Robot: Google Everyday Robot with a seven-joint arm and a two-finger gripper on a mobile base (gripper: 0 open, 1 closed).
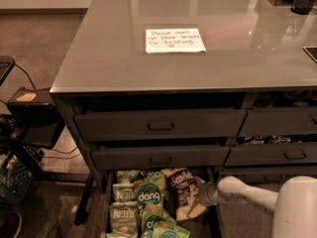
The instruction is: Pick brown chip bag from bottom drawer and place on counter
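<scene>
Nearest, the bottom drawer (105, 209), a deep dark grey metal tray, stood open and held crinkled snack bags: a green "dang" bag (148, 196), a green "Kettle" bag (124, 217), and the brown chip bag (180, 188). The brown bag lay at the right of the heap, dark with white script and a tan lower edge. The gripper (202, 195), on a smooth, rounded white arm (247, 192) entering from the right, sat against that bag's right edge. Whether it was clenched on the bag could not be told. Above were two shallow handled drawers (158, 125). Farthest, the flat, glossy grey counter surface (104, 53) bore a white handwritten note (174, 40).
</scene>
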